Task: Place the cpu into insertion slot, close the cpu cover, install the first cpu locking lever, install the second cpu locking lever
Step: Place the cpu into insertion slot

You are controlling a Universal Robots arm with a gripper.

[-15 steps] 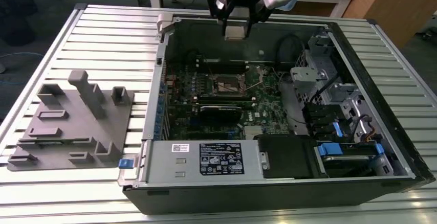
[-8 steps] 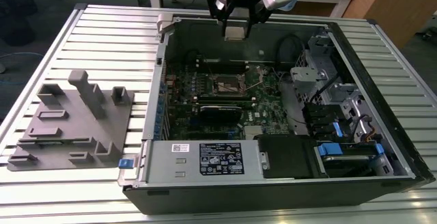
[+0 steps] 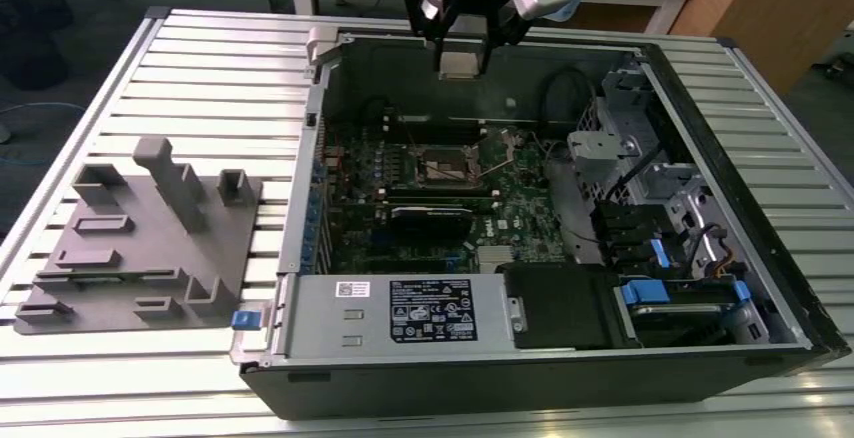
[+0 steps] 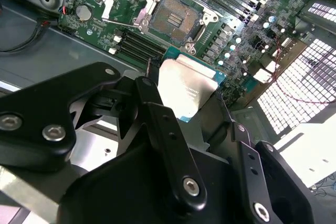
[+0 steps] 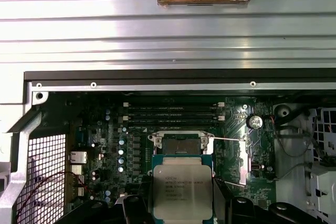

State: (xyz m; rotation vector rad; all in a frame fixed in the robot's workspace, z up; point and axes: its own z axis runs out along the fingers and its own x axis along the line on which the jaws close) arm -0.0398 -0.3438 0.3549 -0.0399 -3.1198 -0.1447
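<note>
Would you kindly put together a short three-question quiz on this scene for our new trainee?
1. Multiple choice: what does the gripper hold between its jaws? A the cpu; B a cable; C nothing.
2. True or false: the cpu already sits in the insertion slot.
3. Fill in: the grey fixture plate lies beside the computer case, on the exterior view's ____.
Key: 1 A; 2 false; 3 left.
</note>
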